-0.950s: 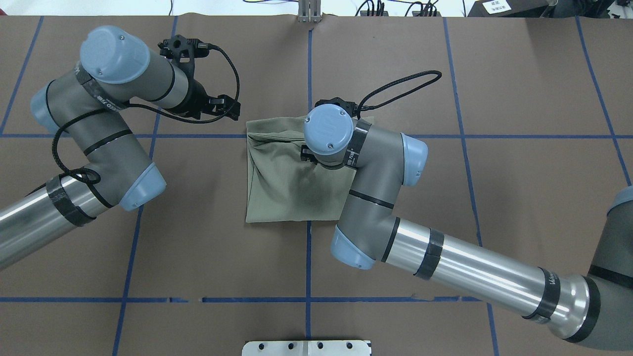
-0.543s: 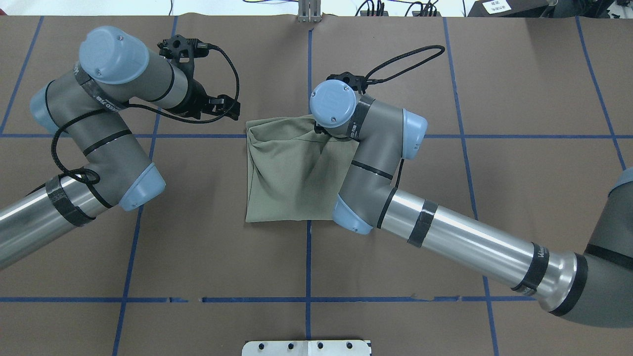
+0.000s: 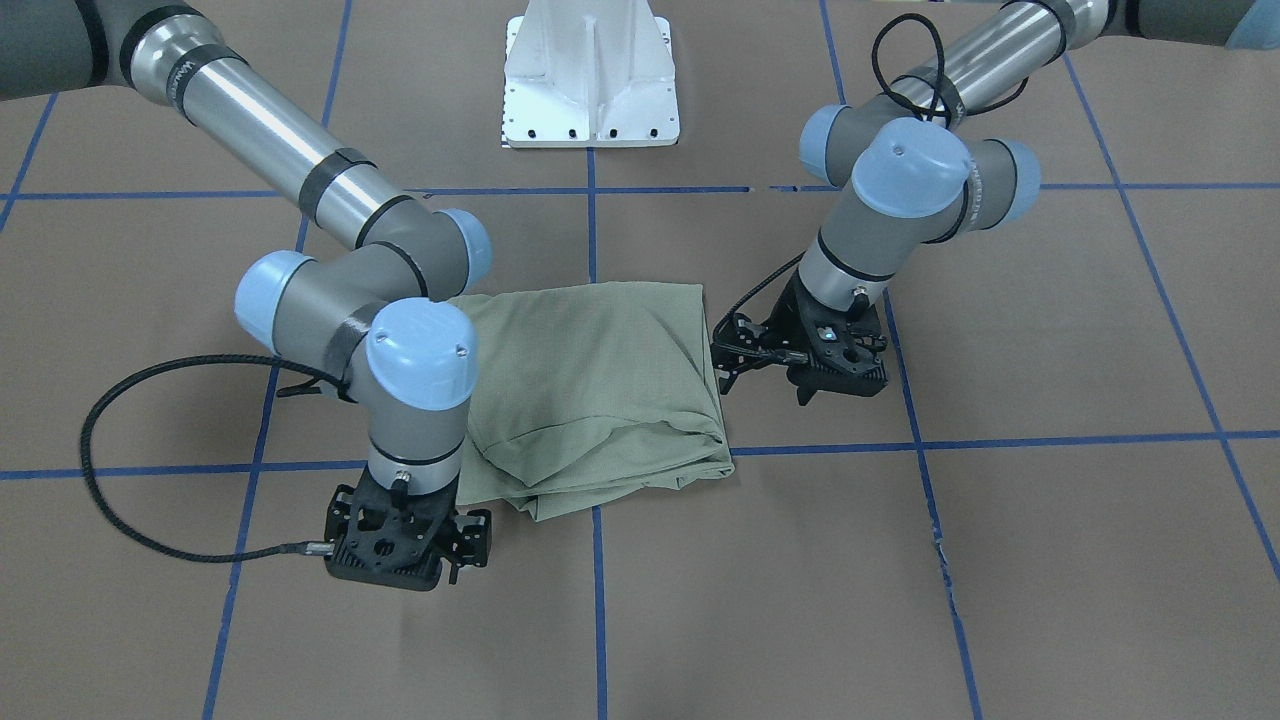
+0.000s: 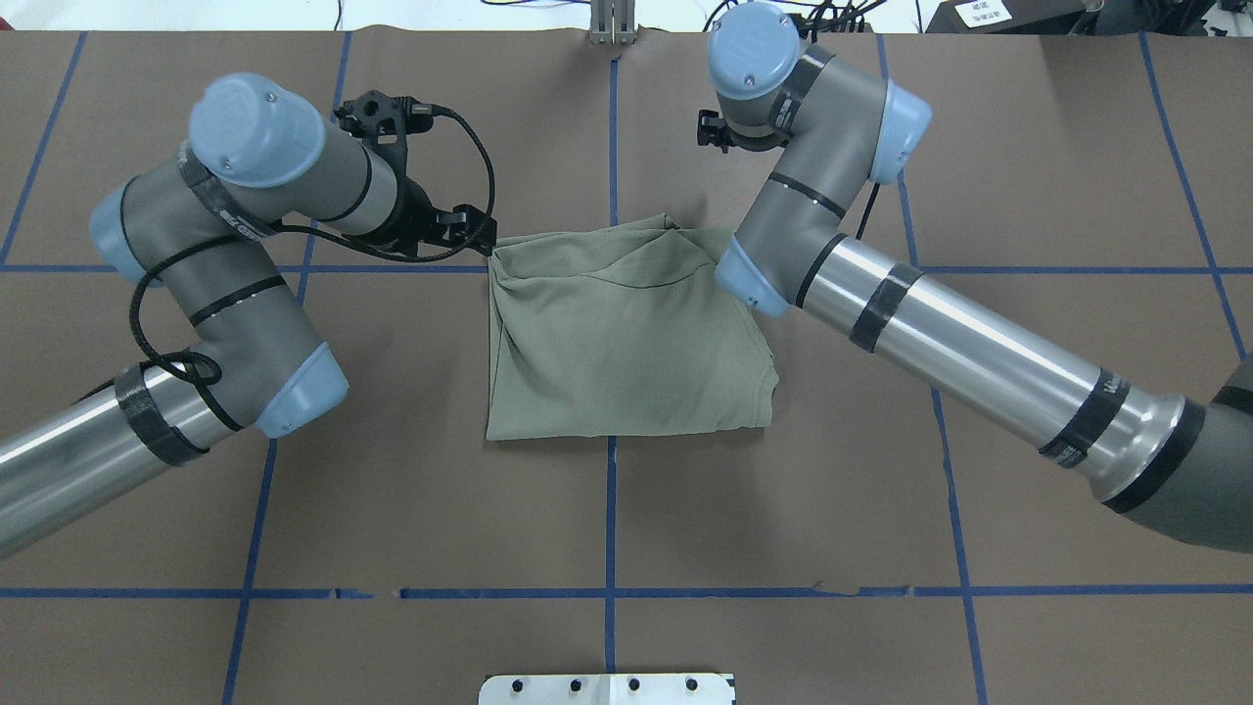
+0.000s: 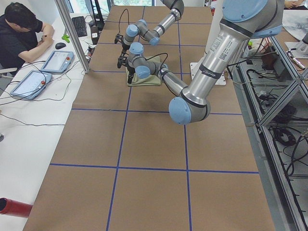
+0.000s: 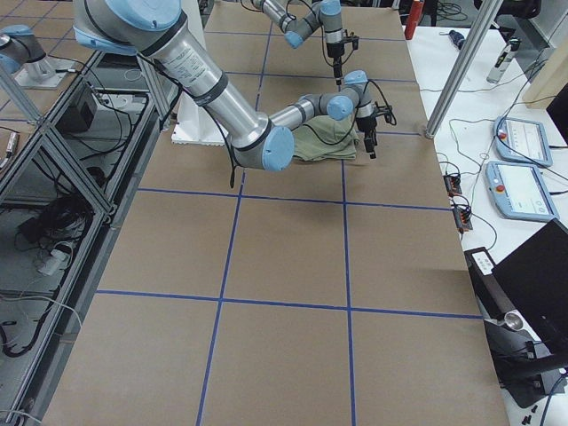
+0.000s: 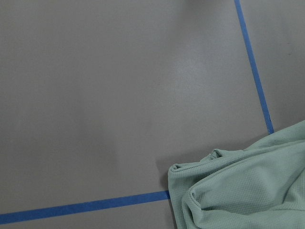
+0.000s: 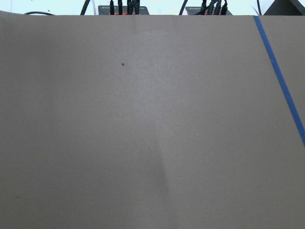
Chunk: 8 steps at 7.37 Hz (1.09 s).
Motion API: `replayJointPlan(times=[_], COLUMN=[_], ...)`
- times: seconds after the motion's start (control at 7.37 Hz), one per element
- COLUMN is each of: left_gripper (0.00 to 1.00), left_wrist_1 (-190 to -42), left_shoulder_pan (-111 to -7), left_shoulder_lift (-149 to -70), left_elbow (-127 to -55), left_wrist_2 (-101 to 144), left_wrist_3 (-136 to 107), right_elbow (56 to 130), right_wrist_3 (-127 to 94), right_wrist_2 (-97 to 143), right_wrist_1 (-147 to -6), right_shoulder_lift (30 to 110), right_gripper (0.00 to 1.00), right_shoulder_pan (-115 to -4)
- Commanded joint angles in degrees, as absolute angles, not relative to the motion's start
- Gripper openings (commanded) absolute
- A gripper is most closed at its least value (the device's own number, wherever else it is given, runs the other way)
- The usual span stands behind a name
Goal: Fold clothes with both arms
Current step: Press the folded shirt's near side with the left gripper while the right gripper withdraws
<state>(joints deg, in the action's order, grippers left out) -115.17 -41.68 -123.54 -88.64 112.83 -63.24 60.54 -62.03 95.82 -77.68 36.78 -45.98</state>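
The pale sage-green shirt lies folded in a rough square at the table's middle, its far edge rumpled, and also shows in the front view. My left gripper hovers just beside the shirt's far left corner, apart from it, and looks open and empty in the front view. The left wrist view shows only that corner. My right gripper is beyond the shirt's far edge, pointing down at bare table, open and empty. The right wrist view shows table, with cables and devices beyond its far edge.
The white base pedestal stands on the robot's side of the shirt. Blue tape lines grid the brown table. Cables lie at the far edge. An operator sits with tablets beside the table.
My right gripper has moved away past the shirt's far edge. The shirt now lies flatter and wider to the right. My left gripper has shifted slightly toward the shirt's corner.
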Motion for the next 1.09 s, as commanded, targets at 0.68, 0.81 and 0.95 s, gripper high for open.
replayJointPlan(times=[0.68, 0.81, 0.95], left_gripper=[1.00, 1.00, 1.00], left_wrist_1=[-112.0, -112.3, -112.7], left_shoulder_pan=[-34.1, -34.9, -37.6], left_shoulder_lift=[-135.3, -135.7, -136.7], left_elbow=[-71.4, -68.8, -67.3], left_wrist_2=[100.7, 98.7, 98.8], left_wrist_3=[-66.5, -66.5, -66.6], right_elbow=[62.4, 62.5, 62.6], right_wrist_3=[-59.1, -59.1, -59.1], right_wrist_2=[101.1, 101.1, 101.1], right_wrist_1=[-77.3, -77.3, -77.3], right_shoulder_lift=[37.3, 37.4, 37.5], right_gripper=[1.00, 1.00, 1.00], right_shoulder_pan=[-48.3, -48.3, -48.3])
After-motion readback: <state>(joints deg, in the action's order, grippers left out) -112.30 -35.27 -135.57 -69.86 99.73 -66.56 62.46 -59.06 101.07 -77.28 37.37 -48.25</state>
